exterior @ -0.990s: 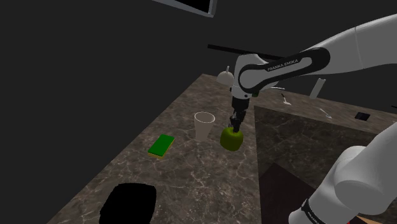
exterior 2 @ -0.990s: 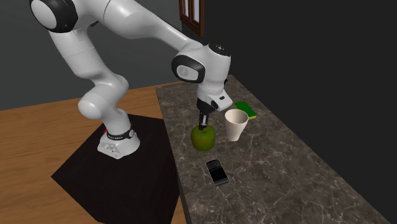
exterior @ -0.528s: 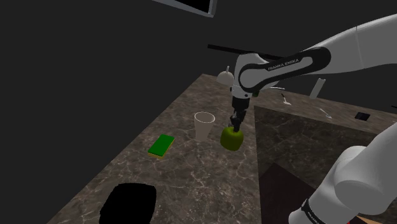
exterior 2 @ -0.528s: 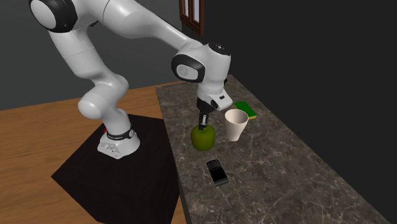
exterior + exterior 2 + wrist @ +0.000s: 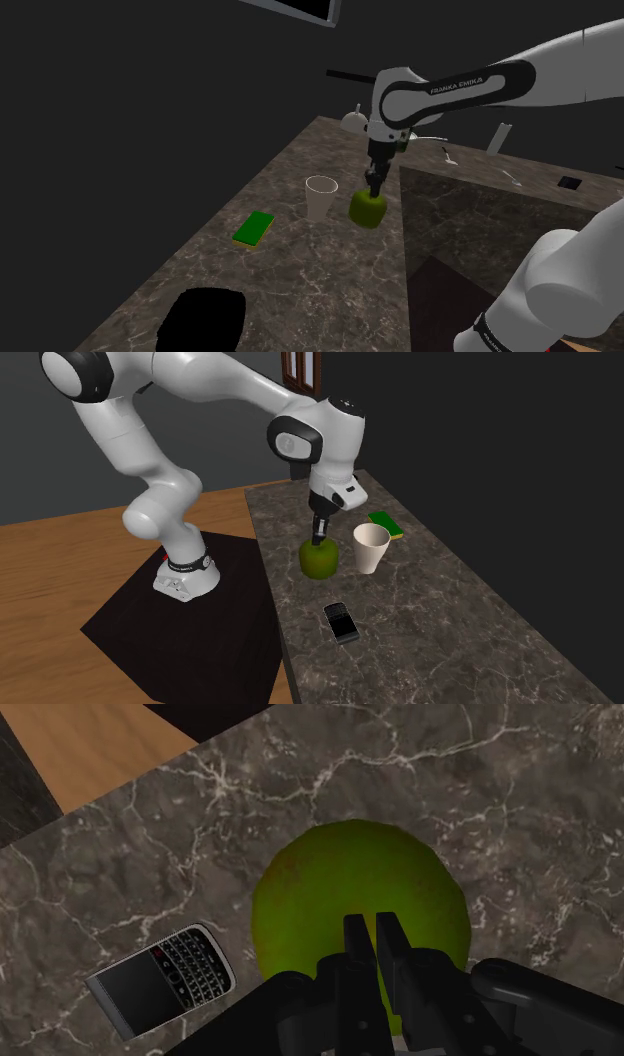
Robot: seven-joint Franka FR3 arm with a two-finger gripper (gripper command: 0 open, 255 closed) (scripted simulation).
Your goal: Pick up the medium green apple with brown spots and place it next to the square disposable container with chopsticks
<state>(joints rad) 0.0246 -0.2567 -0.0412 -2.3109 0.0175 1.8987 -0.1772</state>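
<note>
A green apple [image 5: 368, 210] with faint brown specks hangs just above the dark marbled counter [image 5: 300, 290], beside a white cup [image 5: 320, 197]. My black gripper [image 5: 373, 185] comes down on the apple's top, shut on it at the stem. From the second exterior view the apple [image 5: 319, 559] hangs under the gripper [image 5: 318, 538], left of the cup [image 5: 371, 547]. Through the wrist view the two fingers [image 5: 357, 944] stand almost together over the apple's [image 5: 350, 884] crown, with the gripper [image 5: 370, 929] pinching there.
A green sponge [image 5: 254, 228] lies past the cup. A black phone [image 5: 341, 622] rests on the counter near the apple, also in the wrist view [image 5: 160, 979]. A black patch [image 5: 205, 318] sits at the counter's near end. Small utensils [image 5: 447, 155] lie at the back.
The gripper has risen a little and the apple has come up off the counter with it. Cup, sponge and phone have stayed put.
</note>
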